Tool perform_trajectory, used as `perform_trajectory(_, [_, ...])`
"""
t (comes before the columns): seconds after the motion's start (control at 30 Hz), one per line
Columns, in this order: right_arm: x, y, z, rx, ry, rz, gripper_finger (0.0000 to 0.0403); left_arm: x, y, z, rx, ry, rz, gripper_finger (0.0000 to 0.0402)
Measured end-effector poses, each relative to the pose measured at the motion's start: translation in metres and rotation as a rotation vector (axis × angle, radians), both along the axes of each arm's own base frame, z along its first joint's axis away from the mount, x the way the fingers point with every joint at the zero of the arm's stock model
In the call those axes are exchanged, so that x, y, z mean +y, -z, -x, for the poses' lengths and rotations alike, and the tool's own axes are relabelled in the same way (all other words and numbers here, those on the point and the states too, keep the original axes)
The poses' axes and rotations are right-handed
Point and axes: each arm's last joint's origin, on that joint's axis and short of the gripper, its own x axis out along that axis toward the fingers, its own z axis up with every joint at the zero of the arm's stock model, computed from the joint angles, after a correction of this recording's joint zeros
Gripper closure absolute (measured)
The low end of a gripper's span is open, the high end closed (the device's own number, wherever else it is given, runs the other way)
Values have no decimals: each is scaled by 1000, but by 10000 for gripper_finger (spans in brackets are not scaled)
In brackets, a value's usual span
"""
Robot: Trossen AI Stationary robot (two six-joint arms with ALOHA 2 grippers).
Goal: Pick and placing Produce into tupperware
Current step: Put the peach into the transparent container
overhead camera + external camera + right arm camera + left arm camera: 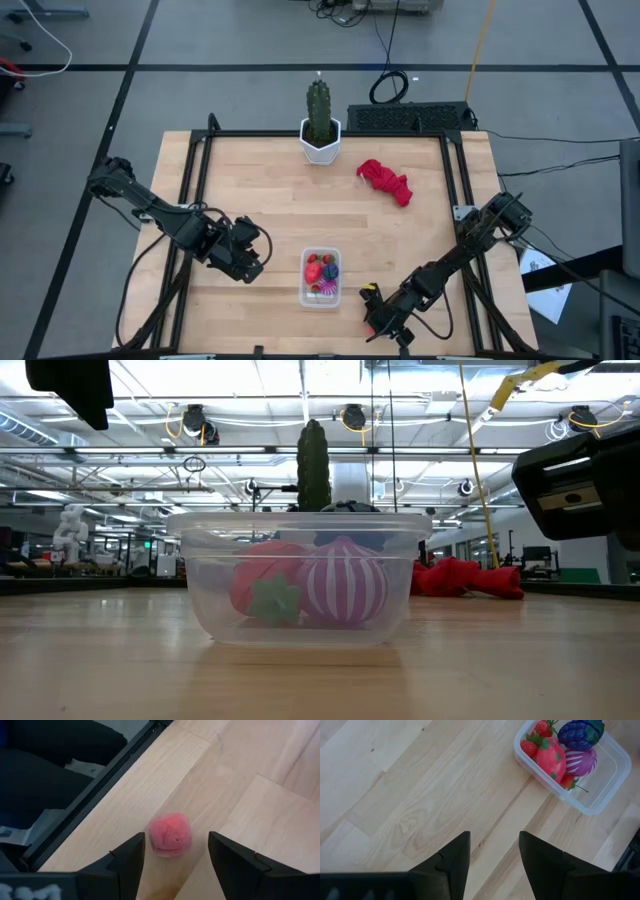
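Clear plastic forms the small rectangular tupperware [321, 279], which sits at about six o'clock on the pale wooden table [270, 190], between the two arms. Inside it lie red toy strawberries [550, 759], a magenta round piece with pale stripes [581, 762] and a dark purple grape bunch [580, 733], packed close together. One more piece of produce — a small pink ball [170, 835] — rests on the table outside the tub, near the black frame rail at the table's edge.

The right wrist view shows that ball best: the right gripper [175, 865] hangs over it at roughly five o'clock, fingers apart on either side and not touching it. The left gripper [492, 862] waits at about seven o'clock, its fingers apart over bare wood and holding nothing, just beside the tub.

From table height, the low view looks through the tub's wall at a strawberry and the striped piece — a sideways look the overhead camera cannot give. At twelve o'clock stands a green cactus in a white pot [320, 128], with a crumpled red cloth [387, 180] at about one o'clock.
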Motion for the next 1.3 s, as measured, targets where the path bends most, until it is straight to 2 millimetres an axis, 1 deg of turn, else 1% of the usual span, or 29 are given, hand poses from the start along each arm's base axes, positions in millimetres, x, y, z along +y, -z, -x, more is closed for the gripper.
perform_trajectory(0.23, [2, -2, -2, -26, 0, -24, 195, 0, 0, 0, 0, -1, 0, 227])
perform_trajectory(0.57, [2, -2, -2, -17, 14, -32, 195, 0, 0, 0, 0, -1, 0, 226])
perform_trajectory(0.8, [5, 17, -5, 7, 22, -13, 195, 0, 0, 0, -1, 0, 0, 226])
perform_trajectory(1.3, [3, 14, -6, 6, 27, -23, 195, 0, 0, 0, 0, 0, 0, 227])
